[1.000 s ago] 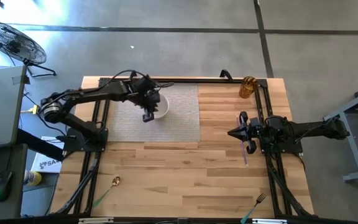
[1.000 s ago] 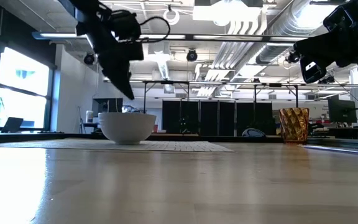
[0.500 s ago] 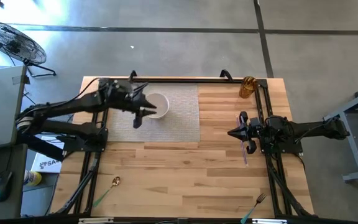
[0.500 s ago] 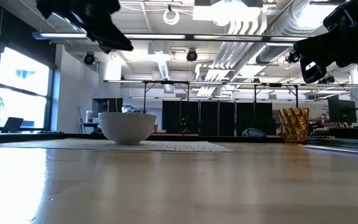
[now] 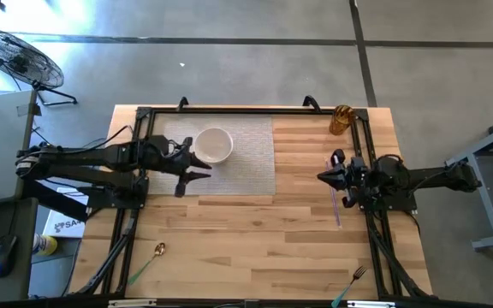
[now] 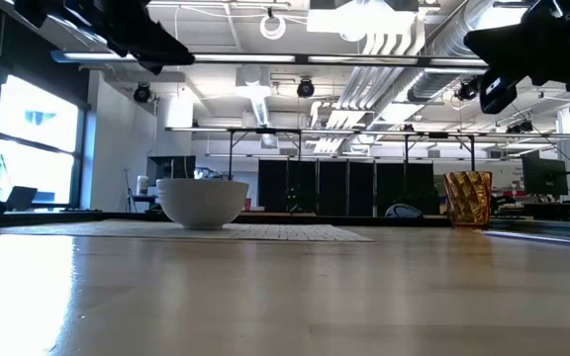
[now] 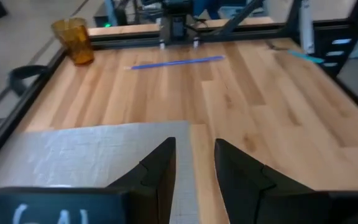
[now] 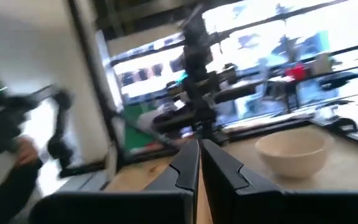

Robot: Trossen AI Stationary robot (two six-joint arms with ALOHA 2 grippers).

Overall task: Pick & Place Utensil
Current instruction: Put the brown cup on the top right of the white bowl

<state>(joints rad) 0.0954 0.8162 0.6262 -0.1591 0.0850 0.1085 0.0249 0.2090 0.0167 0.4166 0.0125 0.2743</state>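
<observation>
A white bowl (image 5: 215,144) (image 6: 203,202) stands on its base on a grey mat (image 5: 246,167). A thin purple utensil (image 5: 335,205) lies flat on the wood beside my right gripper (image 5: 323,177), which is shut and hovers above the table, touching nothing. In the left wrist view the utensil (image 7: 176,62) shows as a blue stick. My left gripper (image 5: 198,169) (image 7: 194,155) is open and empty, above the mat's left part, just short of the bowl. A gold spoon (image 5: 156,253) and a teal-handled fork (image 5: 353,281) lie near the table's near edge.
An amber cup (image 5: 341,120) (image 6: 467,199) stands at the far right corner. Black frame rails (image 5: 229,109) run along the far edge and both sides. Bare wood lies between the mat and the near edge.
My left gripper has pulled back from above the bowl toward the table's near edge and risen, now hovering over the mat's left part. My right gripper has lifted and tipped a little. The bowl and the utensils have stayed put.
</observation>
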